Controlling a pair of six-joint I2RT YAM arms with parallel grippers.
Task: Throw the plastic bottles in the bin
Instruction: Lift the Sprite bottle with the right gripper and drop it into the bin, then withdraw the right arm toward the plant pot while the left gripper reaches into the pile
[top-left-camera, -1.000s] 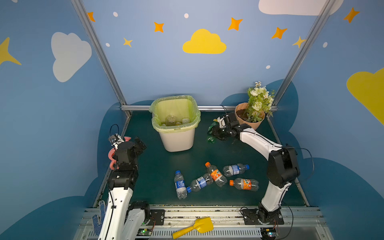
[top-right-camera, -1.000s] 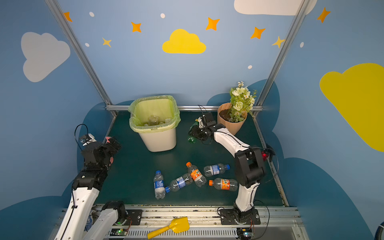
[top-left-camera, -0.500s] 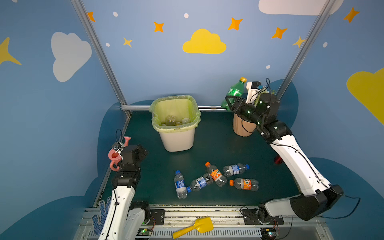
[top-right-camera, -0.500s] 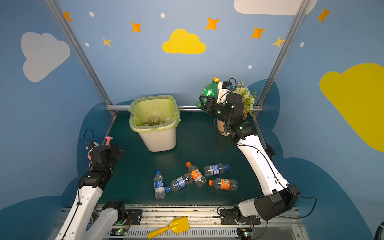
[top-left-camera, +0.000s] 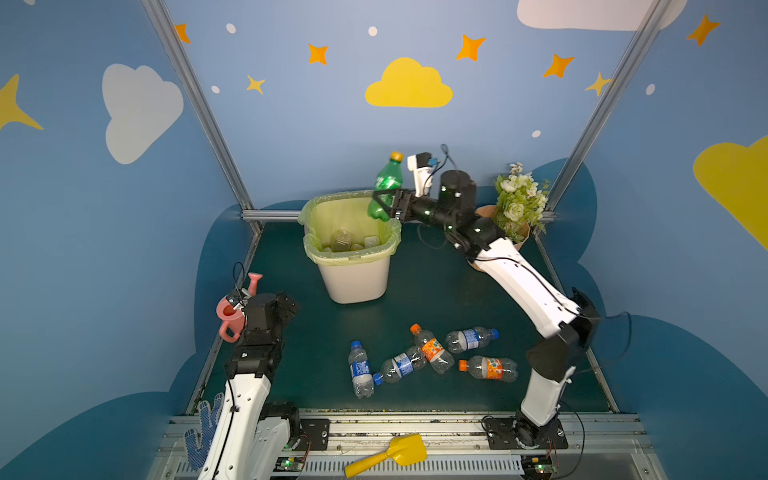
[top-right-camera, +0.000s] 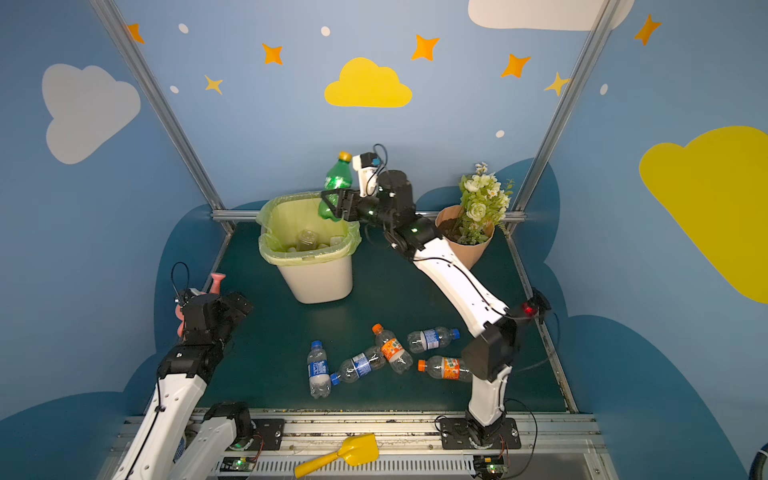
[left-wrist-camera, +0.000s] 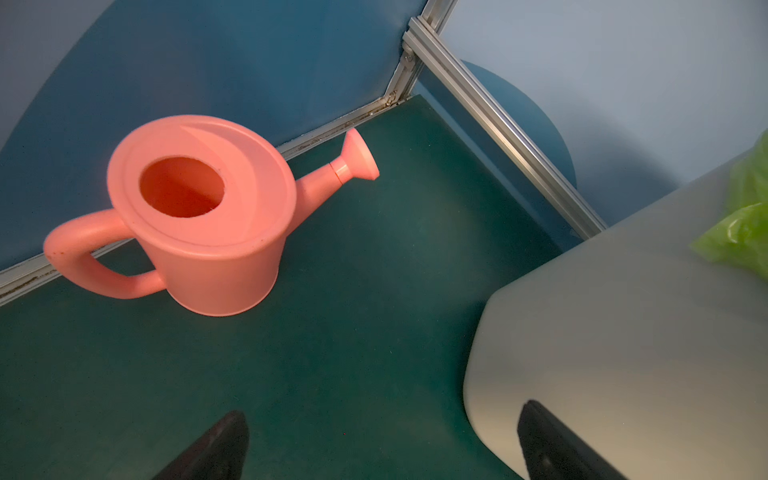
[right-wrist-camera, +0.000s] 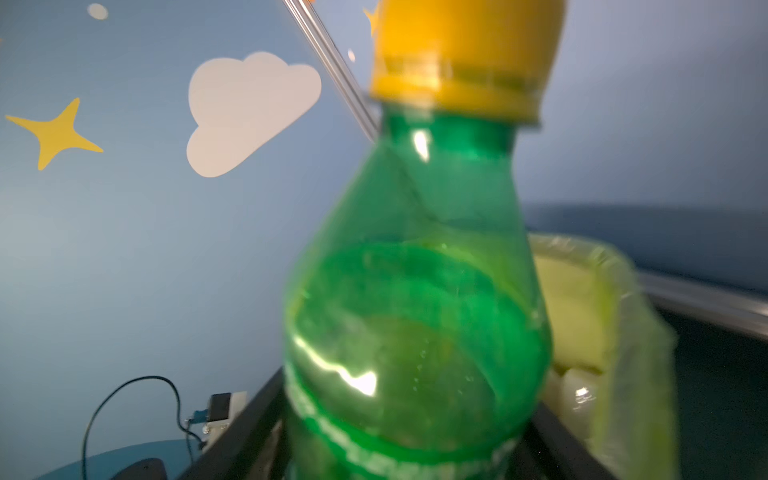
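Observation:
A green bottle (top-left-camera: 388, 183) with a yellow cap (right-wrist-camera: 465, 54) stands upright between the jaws of my right gripper (top-left-camera: 382, 204), over the right rim of the bin (top-left-camera: 353, 258). The jaws stand apart, with the bottle (right-wrist-camera: 415, 332) gripped between them. The off-white bin (top-right-camera: 320, 282) has a light-green bag and holds clear bottles (top-left-camera: 343, 241). Several plastic bottles with blue (top-left-camera: 360, 370) or orange (top-left-camera: 432, 350) labels lie on the green floor in front. My left gripper (left-wrist-camera: 384, 440) is open and empty, low beside the bin's wall (left-wrist-camera: 623, 332).
A pink watering can (left-wrist-camera: 199, 216) stands by the left wall behind my left arm (top-left-camera: 257, 332). A peach pot with flowers (top-left-camera: 519, 208) sits at the back right. A red spray bottle (top-right-camera: 530, 309) is at the right edge, and a yellow scoop (top-left-camera: 390, 457) lies on the front rail.
My right arm lifted the green bottle from the floor near the pot and swung it left over the bin's rim; its jaws still grip the bottle. My left gripper sank lower by the watering can.

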